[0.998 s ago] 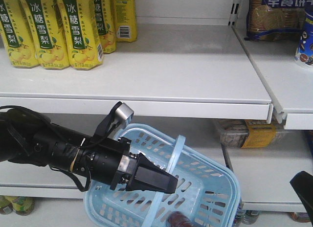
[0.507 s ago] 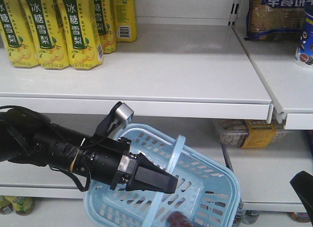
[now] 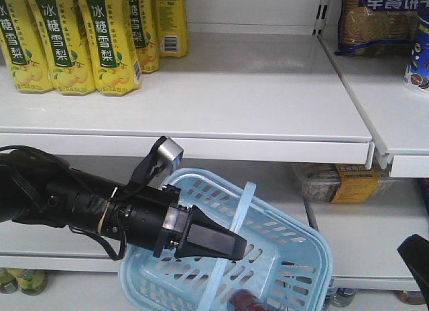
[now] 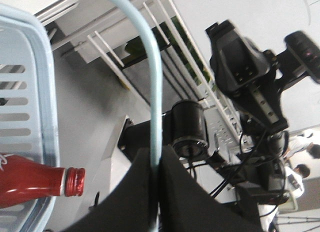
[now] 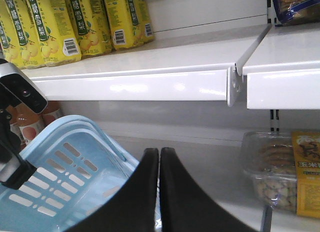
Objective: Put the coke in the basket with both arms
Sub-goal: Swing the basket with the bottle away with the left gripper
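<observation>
Pale-blue plastic basket point(image 3: 285, 261) hangs tilted in front of the white shelf point(image 3: 268, 90), its near end raised.

- Left tool point(image 3: 236, 246): jaws clamped tight on the thin hoop handle point(image 4: 155, 82); in the left wrist view the hoop runs straight down into the seam between the two black fingers.
- Coke point(image 4: 27, 181): lies on its side inside the basket, red cap towards the rim, below and left of the left tool in that view. From the front only its top shows at the bottom edge, under the tool's tip.
- Left arm: comes in from the left, nearly level, nose dipped slightly; grey-white block point(image 3: 167, 151) sits up on the wrist.
- Right tool point(image 5: 159, 164): fingers pressed together well clear of the basket's far rim; cannot tell whether anything is pinched. It points up towards the shelf edge.
- Yellow drink cartons point(image 3: 100, 43) stand on the upper shelf.
</observation>
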Robot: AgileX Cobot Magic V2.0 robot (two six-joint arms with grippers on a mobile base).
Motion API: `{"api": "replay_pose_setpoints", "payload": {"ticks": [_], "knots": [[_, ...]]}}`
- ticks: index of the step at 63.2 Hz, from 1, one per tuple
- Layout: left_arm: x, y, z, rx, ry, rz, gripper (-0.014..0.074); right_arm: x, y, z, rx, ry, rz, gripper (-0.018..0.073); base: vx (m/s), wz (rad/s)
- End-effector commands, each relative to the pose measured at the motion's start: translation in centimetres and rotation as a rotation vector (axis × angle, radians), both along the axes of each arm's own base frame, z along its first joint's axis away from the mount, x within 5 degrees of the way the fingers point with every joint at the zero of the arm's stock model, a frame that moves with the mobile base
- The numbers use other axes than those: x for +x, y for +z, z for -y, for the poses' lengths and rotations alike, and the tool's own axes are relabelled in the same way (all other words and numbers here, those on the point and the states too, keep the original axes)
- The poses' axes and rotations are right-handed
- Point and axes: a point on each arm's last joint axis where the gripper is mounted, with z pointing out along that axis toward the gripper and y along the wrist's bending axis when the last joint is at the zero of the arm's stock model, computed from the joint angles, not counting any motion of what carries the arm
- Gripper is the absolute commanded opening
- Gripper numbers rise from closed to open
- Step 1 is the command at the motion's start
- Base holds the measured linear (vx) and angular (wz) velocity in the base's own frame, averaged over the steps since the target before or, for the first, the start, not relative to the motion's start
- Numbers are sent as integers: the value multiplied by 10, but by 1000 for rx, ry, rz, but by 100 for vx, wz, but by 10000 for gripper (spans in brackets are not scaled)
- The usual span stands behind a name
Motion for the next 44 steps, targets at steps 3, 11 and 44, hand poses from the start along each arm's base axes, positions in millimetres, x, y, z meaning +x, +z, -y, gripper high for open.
{"api": "replay_pose_setpoints", "payload": {"ticks": [3,11,44], "knots": [[-10,45,-1,-262,-49,-20,-5,1,9,2,-15,-24,27,-5,0,0],[-20,59,-2,-290,-58,18,-5,1,9,2,-15,-24,27,-5,0,0],[-84,50,-37,-264,66,109,-5,1,9,2,-15,-20,26,-5,0,0]]}}
